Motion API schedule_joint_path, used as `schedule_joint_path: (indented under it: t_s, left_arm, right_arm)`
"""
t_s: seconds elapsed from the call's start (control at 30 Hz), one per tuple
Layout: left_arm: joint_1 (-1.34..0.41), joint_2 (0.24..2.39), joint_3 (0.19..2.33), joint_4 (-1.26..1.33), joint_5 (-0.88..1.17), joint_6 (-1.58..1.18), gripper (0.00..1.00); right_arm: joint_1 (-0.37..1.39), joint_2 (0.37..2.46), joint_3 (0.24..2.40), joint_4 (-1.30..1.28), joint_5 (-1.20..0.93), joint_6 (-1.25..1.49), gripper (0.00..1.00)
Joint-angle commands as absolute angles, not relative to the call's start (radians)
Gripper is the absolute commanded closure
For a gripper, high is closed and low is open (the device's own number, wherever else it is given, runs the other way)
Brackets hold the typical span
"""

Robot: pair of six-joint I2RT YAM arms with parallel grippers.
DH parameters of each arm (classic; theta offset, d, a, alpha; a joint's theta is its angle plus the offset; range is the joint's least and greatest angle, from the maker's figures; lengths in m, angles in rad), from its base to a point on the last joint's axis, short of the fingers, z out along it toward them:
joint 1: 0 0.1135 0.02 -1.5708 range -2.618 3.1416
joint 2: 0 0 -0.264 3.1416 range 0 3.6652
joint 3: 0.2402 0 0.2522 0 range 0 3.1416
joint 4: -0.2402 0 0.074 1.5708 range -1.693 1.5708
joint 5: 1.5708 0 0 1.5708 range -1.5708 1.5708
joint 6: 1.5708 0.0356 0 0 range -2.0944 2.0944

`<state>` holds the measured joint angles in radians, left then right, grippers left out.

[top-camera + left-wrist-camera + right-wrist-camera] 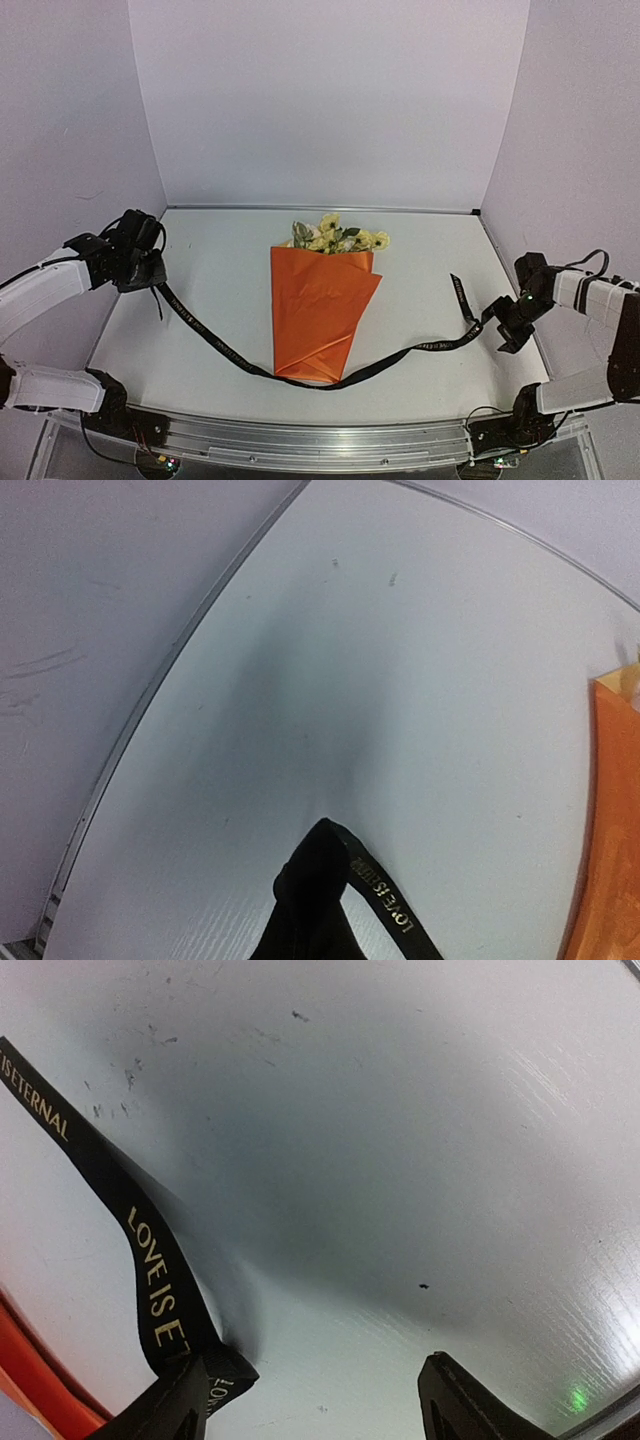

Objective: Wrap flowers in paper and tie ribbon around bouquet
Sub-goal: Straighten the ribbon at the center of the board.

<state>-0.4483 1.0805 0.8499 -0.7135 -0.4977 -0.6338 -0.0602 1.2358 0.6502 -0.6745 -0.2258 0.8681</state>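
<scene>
The bouquet lies in the middle of the table: an orange paper (322, 312) cone with yellow flowers (335, 238) poking out of its far, wide end. The black ribbon (215, 343) runs from my left gripper (149, 272) past the cone's tip and on to my right gripper (506, 327). Its free end (460, 290) lies on the table. In the left wrist view the left gripper (322, 836) is shut on the lettered ribbon (388, 898), with the paper (612, 830) at the right edge. My right gripper (315, 1365) stands open; the ribbon (150, 1260) rests against its left finger (175, 1405), unclamped.
Lilac walls (330, 100) close the white table (230, 260) at the back and both sides. A metal rail (320, 440) runs along the near edge, between the arm bases. The left arm is raised by the left wall; the right arm is low near the right edge.
</scene>
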Motion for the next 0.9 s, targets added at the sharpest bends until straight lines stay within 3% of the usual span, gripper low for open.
schedule_joint_path:
  t_s: [0.0,0.5,0.87]
  left_arm:
    - [-0.294,1.091,0.800,-0.679,-0.441,-0.629,1.00]
    - [0.237,1.179,0.740,-0.554,-0.130,-0.646,1.00]
    - [0.345,1.229,0.744,-0.527,-0.084,-0.632,1.00]
  right_arm:
    - [-0.127,1.242,0.694,-0.714,-0.272,0.859,0.26]
    - [-0.263,1.279,0.753,-0.758,-0.314,0.829,0.27]
    - [-0.353,1.285,0.800,-0.815,-0.298,0.816,0.27]
